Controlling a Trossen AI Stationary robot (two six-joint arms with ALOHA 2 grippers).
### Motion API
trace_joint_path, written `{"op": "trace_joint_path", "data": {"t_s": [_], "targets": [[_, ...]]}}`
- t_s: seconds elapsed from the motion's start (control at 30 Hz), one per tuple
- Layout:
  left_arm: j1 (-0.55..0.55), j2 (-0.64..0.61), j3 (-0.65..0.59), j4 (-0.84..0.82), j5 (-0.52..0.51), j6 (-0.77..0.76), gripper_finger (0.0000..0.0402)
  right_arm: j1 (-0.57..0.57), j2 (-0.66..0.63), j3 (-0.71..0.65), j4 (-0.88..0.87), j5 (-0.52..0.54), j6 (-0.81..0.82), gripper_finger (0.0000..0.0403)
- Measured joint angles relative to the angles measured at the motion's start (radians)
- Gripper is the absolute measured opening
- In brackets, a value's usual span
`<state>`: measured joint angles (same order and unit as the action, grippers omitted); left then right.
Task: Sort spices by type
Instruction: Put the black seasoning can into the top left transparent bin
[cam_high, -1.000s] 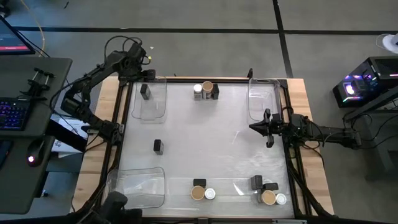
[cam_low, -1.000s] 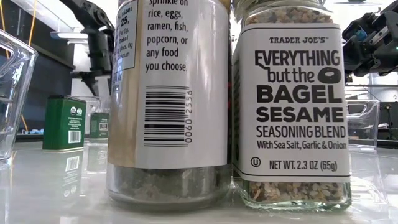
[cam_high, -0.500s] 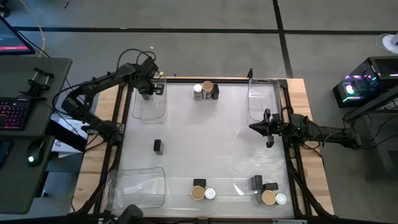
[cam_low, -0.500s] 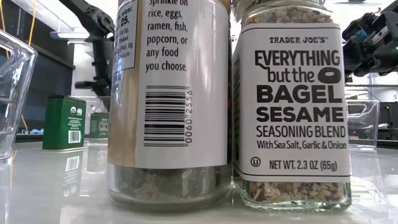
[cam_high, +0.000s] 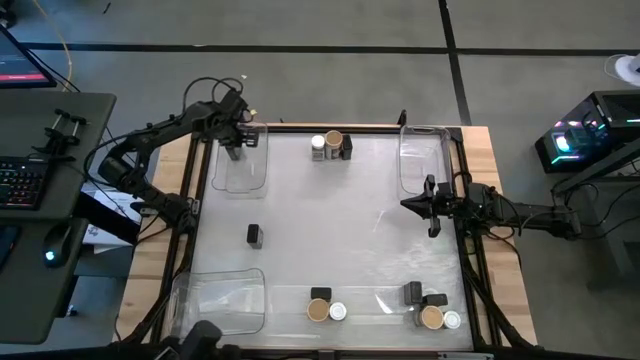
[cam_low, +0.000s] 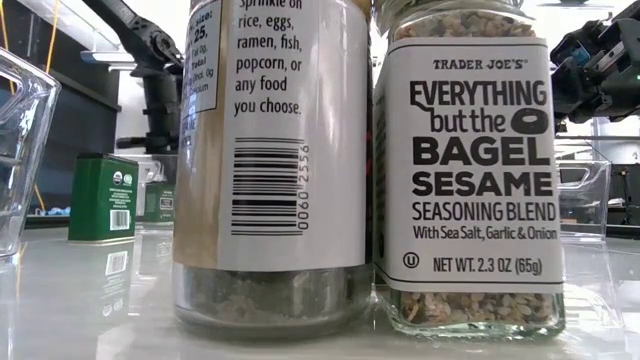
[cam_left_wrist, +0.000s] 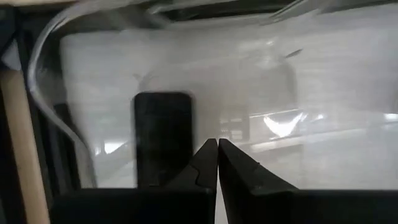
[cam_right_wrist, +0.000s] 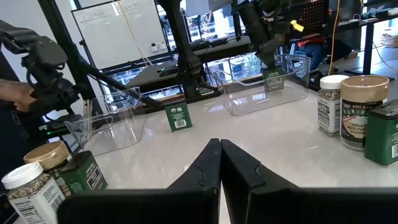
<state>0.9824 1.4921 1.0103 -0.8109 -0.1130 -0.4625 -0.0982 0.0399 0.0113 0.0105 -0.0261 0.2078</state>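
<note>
Spice tin (cam_high: 233, 147), dark and boxy, stands inside the clear bin (cam_high: 240, 175) at the tabletop's far left. Left end effector (cam_high: 236, 139) hovers above it, fingers closed and empty; it should lift straight clear. Right end effector (cam_high: 428, 206) waits closed, empty, at right.

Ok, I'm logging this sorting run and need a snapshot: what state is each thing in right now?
Left gripper: shut, empty, over the far-left clear bin.
Right gripper: shut, empty, at the table's right edge.
Black tin in that bin: upright, released.
Lone black tin: upright on the open table.
Far-edge trio: upright, unsorted.
Two near-edge clusters: upright, unsorted.
</note>
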Motion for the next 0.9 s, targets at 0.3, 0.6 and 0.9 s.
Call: {"op": "trace_joint_path", "data": {"t_s": [0.3,0.6,0.9], "targets": [[0.019,0.0,-0.03,0.007,0.01,0.0,0.0,0.0,0.0,0.0,0.0,0.0,0.0,0.0],[0.019,0.0,-0.03,0.082,-0.024,-0.007,0.0,0.0,0.0,0.0,0.0,0.0,0.0,0.0],[0.019,0.0,-0.03,0.166,-0.055,0.025,0.0,0.0,0.0,0.0,0.0,0.0,0.0,0.0]]}}
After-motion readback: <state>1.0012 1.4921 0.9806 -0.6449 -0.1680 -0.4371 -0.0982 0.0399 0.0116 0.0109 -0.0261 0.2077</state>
